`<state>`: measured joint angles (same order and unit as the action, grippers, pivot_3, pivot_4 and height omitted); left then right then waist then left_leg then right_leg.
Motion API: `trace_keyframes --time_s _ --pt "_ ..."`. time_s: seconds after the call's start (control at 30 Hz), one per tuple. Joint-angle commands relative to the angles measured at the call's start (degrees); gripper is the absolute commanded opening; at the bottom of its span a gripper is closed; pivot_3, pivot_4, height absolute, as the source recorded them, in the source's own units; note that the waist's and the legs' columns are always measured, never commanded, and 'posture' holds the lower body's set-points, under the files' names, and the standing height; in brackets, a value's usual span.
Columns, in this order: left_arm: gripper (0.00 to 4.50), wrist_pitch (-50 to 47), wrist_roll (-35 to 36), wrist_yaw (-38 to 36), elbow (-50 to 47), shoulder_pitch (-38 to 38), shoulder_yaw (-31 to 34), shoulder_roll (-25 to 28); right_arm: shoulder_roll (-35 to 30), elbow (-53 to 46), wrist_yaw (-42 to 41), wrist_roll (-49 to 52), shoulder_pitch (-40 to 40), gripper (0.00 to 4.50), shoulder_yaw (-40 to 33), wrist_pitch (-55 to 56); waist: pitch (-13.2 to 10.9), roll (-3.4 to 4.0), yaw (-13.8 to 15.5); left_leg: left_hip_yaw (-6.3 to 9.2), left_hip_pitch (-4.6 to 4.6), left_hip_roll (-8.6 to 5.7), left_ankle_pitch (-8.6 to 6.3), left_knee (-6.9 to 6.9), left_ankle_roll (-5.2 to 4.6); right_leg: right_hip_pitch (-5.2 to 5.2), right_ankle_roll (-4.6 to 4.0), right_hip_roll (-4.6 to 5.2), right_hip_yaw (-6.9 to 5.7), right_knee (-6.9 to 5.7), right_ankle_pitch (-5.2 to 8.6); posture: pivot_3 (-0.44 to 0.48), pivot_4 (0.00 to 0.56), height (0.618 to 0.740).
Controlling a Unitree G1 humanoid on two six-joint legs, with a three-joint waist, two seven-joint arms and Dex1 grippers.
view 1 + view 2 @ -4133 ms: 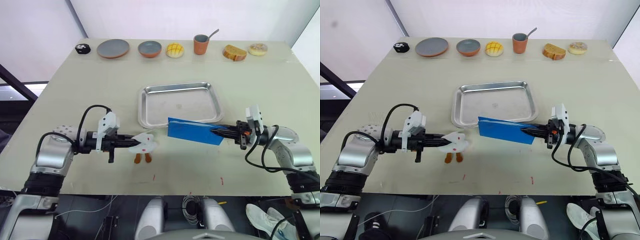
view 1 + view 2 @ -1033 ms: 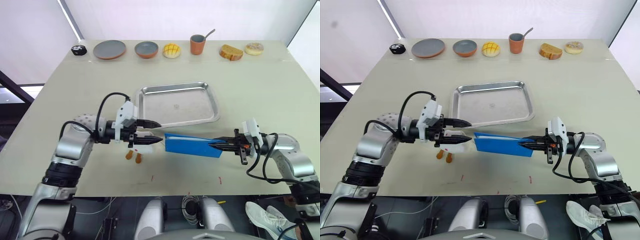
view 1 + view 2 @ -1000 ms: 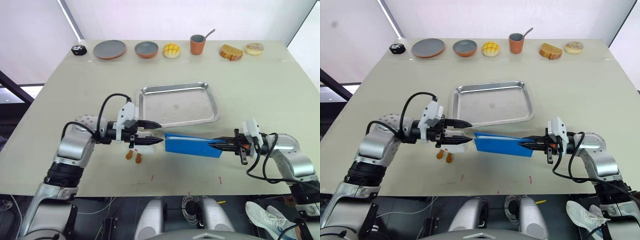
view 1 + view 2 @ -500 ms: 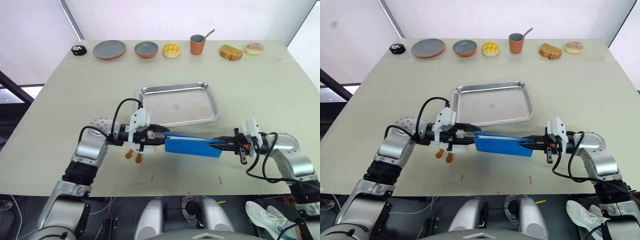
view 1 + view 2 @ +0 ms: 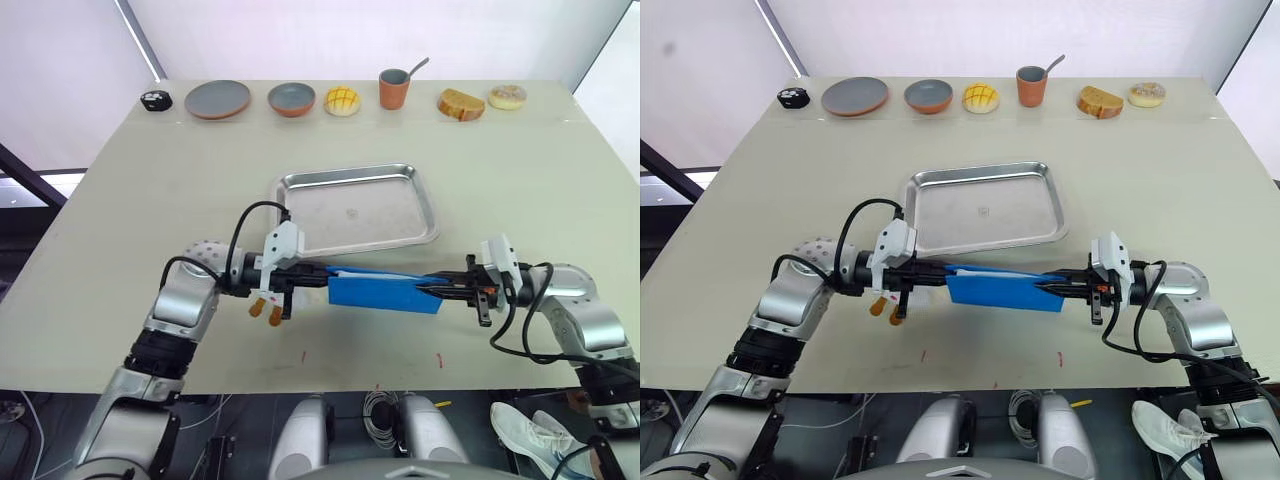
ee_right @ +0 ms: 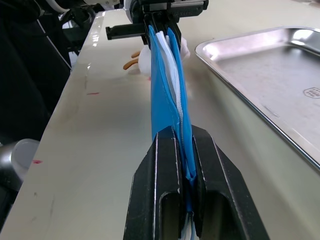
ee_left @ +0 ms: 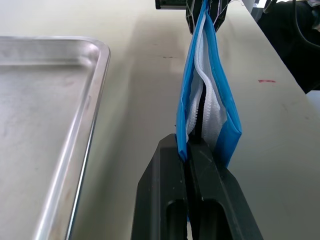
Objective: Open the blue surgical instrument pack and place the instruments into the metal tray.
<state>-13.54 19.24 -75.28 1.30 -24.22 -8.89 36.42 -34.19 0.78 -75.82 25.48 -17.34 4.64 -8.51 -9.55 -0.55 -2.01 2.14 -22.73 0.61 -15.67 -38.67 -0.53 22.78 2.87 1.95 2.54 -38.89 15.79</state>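
Observation:
The blue surgical instrument pack hangs on edge just above the table, stretched between both grippers in front of the metal tray. My left gripper is shut on the pack's left end, and in the left wrist view its fingers pinch the blue edge where a white inner layer shows. My right gripper is shut on the pack's right end, and its fingers clamp the blue sheet. The tray holds nothing. The instruments are hidden inside the pack.
A white plush toy with orange feet lies under my left gripper. Along the table's back edge stand a grey plate, a bowl, a bun, an orange cup, bread and a doughnut.
My left gripper left the plush toy, moved right with its fingers open, and has shut on the pack's left end. The right gripper kept its hold on the right end.

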Motion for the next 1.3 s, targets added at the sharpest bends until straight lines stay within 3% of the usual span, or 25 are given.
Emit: trace_keyframes --time_s 0.03,0.73,1.0,1.17,1.3 --pt "0.06 0.2 1.3 0.8 -4.0 1.1 1.4 0.2 -0.3 -1.4 -0.1 -1.0 -0.2 0.0 1.0 0.5 0.0 0.0 0.0 0.0 0.0 0.0 0.0 0.0 0.0 0.0 0.0 0.01 0.0 0.0 0.0 0.0 0.15 0.74" --pt "0.06 -7.0 5.4 4.4 -14.7 7.1 3.4 3.1 -2.5 -8.6 1.2 0.7 3.5 0.0 0.0 -3.2 0.0 0.0 0.3 0.0 -0.02 0.0 0.0 0.0 0.0 0.0 0.0 0.04 0.0 0.01 0.0 0.0 0.15 0.74" --pt "0.06 -5.2 3.5 5.6 -12.7 8.3 2.0 1.8 -4.2 -7.8 0.2 2.0 4.6 0.0 1.0 -8.4 0.0 -0.01 0.5 0.01 -0.01 0.01 0.0 0.0 0.0 -0.02 0.0 0.04 -0.01 0.02 0.0 0.0 0.15 0.74" --pt "0.0 -4.4 3.0 5.3 -11.4 7.8 2.2 1.9 -5.2 -11.9 3.2 6.1 6.1 2.06 -3.1 -12.0 0.0 0.0 1.1 0.01 -0.01 0.0 0.0 0.0 0.0 -0.02 0.0 0.04 -0.01 0.03 0.0 0.0 0.15 0.74" --pt "0.0 -3.9 2.9 5.0 -10.3 7.2 2.1 2.1 -10.0 -15.2 2.3 11.8 8.1 2.06 -7.6 -18.6 0.0 0.0 1.2 -0.01 -0.02 0.0 0.0 -0.01 0.0 -0.02 0.0 0.06 0.01 0.04 0.0 0.0 0.15 0.74"
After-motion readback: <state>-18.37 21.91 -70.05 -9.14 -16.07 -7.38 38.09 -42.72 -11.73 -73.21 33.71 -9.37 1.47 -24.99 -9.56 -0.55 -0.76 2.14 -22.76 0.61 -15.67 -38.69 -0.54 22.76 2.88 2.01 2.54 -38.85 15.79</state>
